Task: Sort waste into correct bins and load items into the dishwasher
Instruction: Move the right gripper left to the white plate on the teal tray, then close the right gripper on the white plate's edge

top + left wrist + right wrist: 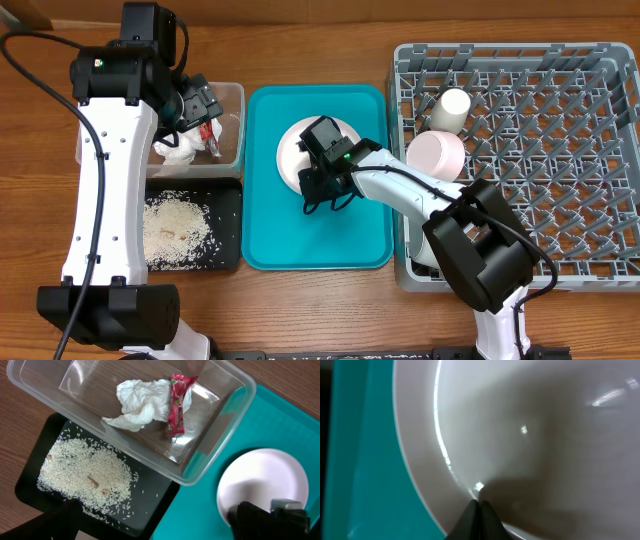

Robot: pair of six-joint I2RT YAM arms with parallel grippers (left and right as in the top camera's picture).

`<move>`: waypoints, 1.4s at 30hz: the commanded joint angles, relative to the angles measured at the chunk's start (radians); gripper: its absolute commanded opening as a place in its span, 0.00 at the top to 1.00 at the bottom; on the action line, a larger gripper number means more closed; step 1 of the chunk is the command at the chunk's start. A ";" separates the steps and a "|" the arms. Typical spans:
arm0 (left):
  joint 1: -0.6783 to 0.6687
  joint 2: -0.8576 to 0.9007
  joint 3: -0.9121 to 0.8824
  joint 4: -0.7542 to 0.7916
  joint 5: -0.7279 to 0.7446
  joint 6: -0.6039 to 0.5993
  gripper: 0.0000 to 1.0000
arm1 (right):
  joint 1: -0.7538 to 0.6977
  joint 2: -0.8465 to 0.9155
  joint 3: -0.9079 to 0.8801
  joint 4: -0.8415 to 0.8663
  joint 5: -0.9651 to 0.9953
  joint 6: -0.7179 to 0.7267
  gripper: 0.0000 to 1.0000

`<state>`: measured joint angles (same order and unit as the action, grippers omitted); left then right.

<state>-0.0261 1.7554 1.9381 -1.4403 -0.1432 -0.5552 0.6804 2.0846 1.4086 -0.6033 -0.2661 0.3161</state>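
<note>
The crumpled white napkin (178, 148) (140, 402) and the red wrapper (210, 135) (176, 402) lie in the clear tub (238, 95) (220, 435). The rice (175, 230) (85, 475) is spread in the black tray (225, 210) (155, 495). My left gripper (205, 105) hovers over the tub, open and empty. My right gripper (318, 183) (479, 502) is shut and empty near the rim of the white bowl (295, 145) (265, 475) (520, 435). The pink cup (437, 155) and the white cup (452, 108) stand in the grey rack (560, 150). The chopsticks are out of view.
The bowl sits on the teal serving tray (270, 230) (210, 510) (350, 460), between the bins on the left and the rack on the right. The right arm reaches across the rack's left wall. The table is brown wood.
</note>
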 commanded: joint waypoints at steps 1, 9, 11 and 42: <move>0.000 -0.002 0.007 0.002 -0.009 0.002 0.00 | 0.000 0.007 -0.009 -0.005 -0.290 0.003 0.92; 0.000 -0.002 0.007 0.002 -0.009 0.002 0.00 | 0.003 0.006 -0.008 -0.020 -0.469 0.003 0.87; 0.000 -0.002 0.007 0.002 -0.009 0.002 0.00 | 0.003 0.004 -0.002 -0.039 -0.481 0.003 0.87; 0.000 -0.002 0.007 0.002 -0.009 0.002 0.00 | -0.002 -0.077 -0.005 -0.171 0.499 0.051 0.49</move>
<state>-0.0261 1.7550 1.9381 -1.4403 -0.1432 -0.5552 0.6811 2.0060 1.4292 -0.7975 0.1608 0.3622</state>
